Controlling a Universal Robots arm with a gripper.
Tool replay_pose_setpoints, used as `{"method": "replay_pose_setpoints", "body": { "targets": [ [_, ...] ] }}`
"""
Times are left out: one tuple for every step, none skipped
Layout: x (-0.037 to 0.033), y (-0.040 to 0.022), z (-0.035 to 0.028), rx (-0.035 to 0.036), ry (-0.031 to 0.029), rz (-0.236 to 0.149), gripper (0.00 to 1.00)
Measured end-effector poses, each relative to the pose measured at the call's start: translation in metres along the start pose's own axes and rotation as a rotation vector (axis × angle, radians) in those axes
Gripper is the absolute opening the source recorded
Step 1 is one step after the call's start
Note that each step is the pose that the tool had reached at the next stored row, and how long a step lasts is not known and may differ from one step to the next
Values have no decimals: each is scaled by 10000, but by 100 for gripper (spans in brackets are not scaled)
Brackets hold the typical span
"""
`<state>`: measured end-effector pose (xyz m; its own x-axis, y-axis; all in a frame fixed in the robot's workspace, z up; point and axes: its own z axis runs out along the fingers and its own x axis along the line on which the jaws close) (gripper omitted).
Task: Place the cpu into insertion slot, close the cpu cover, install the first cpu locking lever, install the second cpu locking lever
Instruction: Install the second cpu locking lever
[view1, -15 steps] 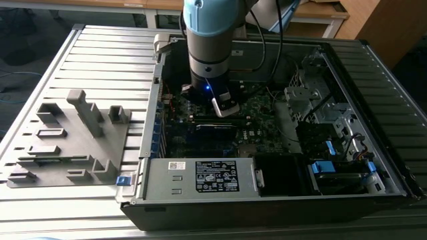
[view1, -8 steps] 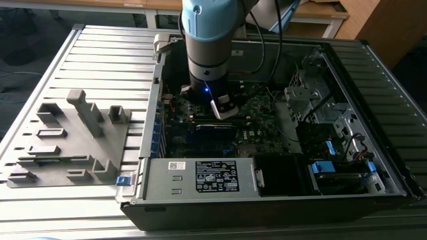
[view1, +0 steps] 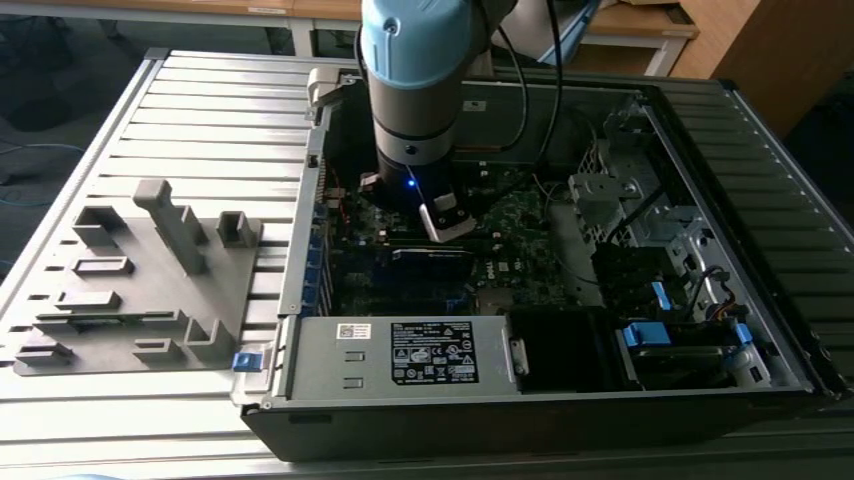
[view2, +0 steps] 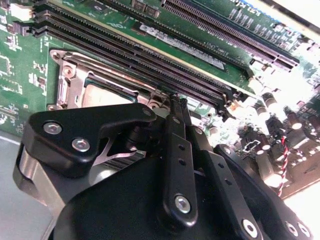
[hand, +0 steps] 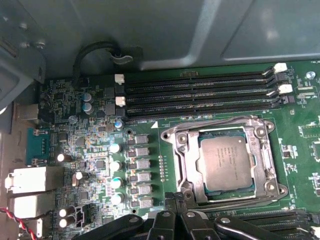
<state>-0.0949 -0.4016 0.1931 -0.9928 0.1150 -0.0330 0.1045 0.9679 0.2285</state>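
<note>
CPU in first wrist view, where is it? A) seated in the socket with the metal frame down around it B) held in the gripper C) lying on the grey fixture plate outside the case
A: the cpu sits flat in the insertion slot, with the cpu cover closed around it.

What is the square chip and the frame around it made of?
The cpu looks like metal on top: dull, smooth silver-grey with a soft sheen. The cpu cover around it seems to be thin bare metal too, brighter and shinier, with bent edges. The green board under them is probably coated plastic-like circuit board.
</note>
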Motion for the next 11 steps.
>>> {"method": "replay_pose_setpoints", "body": {
  "targets": [
    [0, 0, 0, 11, -2, -1, 11],
    [1, 0, 1, 28, -4, -2, 11],
    [2, -1, 1, 51, -6, -3, 11],
    [2, -1, 1, 85, -9, -4, 11],
    [2, -1, 1, 116, -12, -7, 11],
    [2, -1, 1, 136, -15, -8, 11],
    [2, -1, 1, 138, -14, -9, 11],
    [2, -1, 1, 139, -15, -9, 11],
    [2, -1, 0, 140, -15, -9, 11],
    [2, 0, -5, 144, -13, -8, 11],
    [2, 3, -12, 140, -15, -8, 11]
  ]
}}
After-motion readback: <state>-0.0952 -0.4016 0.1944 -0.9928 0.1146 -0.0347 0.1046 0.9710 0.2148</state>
